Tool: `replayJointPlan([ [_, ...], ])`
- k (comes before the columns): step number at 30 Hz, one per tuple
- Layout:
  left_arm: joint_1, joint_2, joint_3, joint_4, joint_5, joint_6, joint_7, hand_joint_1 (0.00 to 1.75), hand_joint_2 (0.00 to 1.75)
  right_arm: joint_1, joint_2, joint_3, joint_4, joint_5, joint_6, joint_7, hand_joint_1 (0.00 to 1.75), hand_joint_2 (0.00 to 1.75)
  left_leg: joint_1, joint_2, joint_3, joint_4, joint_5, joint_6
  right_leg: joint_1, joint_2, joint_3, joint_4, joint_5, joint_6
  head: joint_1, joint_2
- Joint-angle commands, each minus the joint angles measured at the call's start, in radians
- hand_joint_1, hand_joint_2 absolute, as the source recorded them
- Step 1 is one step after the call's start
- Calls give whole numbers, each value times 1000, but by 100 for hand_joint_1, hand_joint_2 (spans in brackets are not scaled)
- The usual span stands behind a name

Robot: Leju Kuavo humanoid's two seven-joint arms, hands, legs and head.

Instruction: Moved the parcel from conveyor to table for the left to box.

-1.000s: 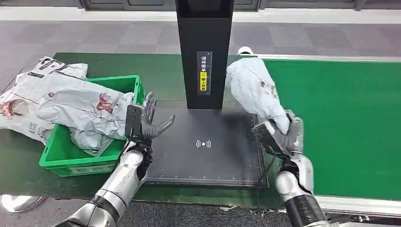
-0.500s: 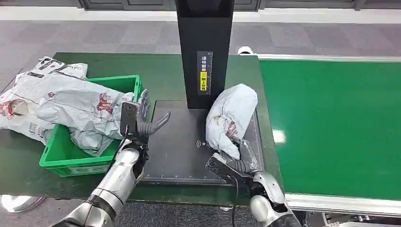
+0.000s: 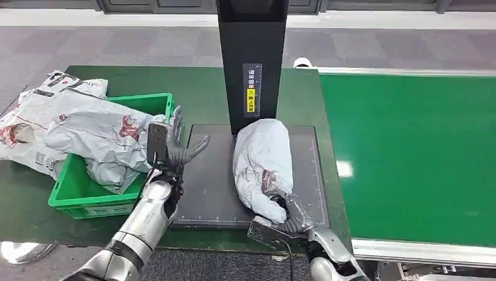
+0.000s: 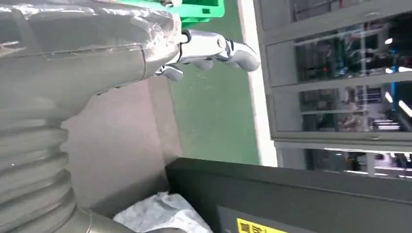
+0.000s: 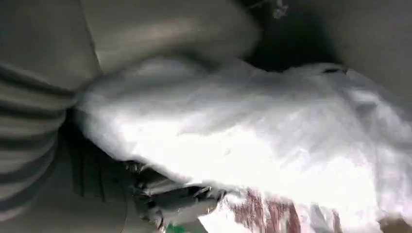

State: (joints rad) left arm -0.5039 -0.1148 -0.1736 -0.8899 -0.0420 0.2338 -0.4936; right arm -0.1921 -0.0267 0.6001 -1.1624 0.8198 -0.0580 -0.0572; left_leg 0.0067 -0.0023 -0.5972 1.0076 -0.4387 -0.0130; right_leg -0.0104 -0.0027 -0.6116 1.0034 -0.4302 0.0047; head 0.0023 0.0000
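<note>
Now laid on black pad (image 3: pixel 205 193), off conveyor (image 3: pixel 409 158): parcel (image 3: pixel 262 161) | right hand (image 3: pixel 286 215) still gripping 6 o'clock end | left hand (image 3: pixel 175 151) spread at 9 o'clock, ready.

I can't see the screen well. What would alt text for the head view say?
The robot's right hand holds a grey plastic parcel lying on a black scanner pad beneath a black post. Its left hand hovers open beside a green crate of similar parcels; a green conveyor lies to the right.
</note>
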Motion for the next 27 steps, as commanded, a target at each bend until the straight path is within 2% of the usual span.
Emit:
replayJointPlan([
  [1,9,-12,9,-45,-13,16,-9,0,175,38,39,-116,-157,-46,-173,-89,0,175,-1,0,0,0,-1,0,0,0,0,0,-1,0,0,0],
  [2,28,-10,-4,-67,-29,27,-19,0,175,65,54,-167,-184,-3,-293,-102,0,175,0,0,2,-1,-1,0,0,0,2,-1,-1,0,0,0],
  [4,55,-6,-34,-95,-65,37,-35,0,175,92,75,-239,-203,-56,-373,-154,0,175,0,-1,2,-1,-1,0,0,-1,2,-1,-1,0,0,0],
  [7,59,-8,-38,-99,-68,39,-36,0,175,89,72,-245,-195,-62,-377,-160,0,175,-1,-2,2,-2,-1,1,-1,-2,3,-1,-2,0,0,0],
  [10,47,-12,-72,-78,-108,30,-43,0,175,69,101,-318,-145,-175,-508,-273,0,175,0,-1,3,-1,-1,1,0,-1,4,-2,-1,0,0,0],
  [12,34,-14,-105,-55,-121,7,-48,0,175,44,99,-354,-103,-256,-540,-322,0,175,0,-1,2,-1,-1,1,0,-1,3,-2,-1,0,0,0],
  [16,28,-8,-165,-32,-155,-26,-34,0,175,31,101,-402,-59,-330,-584,-376,0,175,0,-2,2,-2,0,1,-1,-3,3,-3,0,0,0,0],
  [18,31,1,-226,-26,-188,-75,-27,0,175,10,98,-429,-6,-371,-588,-390,0,175,0,-1,2,-2,-1,1,0,-2,3,-4,0,0,0,0],
  [20,9,13,-339,41,-326,-61,28,0,175,-21,94,-447,50,-409,-582,-413,0,175,0,-1,3,-3,0,1,0,-2,5,-5,1,0,0,0],
  [22,6,8,-341,59,-327,-53,20,0,175,-26,94,-448,58,-413,-581,-418,0,175,0,-2,3,-2,-1,1,0,-2,4,-4,0,0,0,0],
  [25,-47,3,-432,199,-475,-18,155,0,175,-18,94,-459,47,-462,-581,-445,0,175,-1,-1,4,-4,-1,1,-1,-1,5,-5,0,1,0,0],
  [27,-67,-20,-462,289,-549,20,199,0,175,-10,89,-451,46,-481,-576,-463,0,175,-1,-1,4,-3,-1,1,-1,-1,5,-4,0,0,0,0],
])
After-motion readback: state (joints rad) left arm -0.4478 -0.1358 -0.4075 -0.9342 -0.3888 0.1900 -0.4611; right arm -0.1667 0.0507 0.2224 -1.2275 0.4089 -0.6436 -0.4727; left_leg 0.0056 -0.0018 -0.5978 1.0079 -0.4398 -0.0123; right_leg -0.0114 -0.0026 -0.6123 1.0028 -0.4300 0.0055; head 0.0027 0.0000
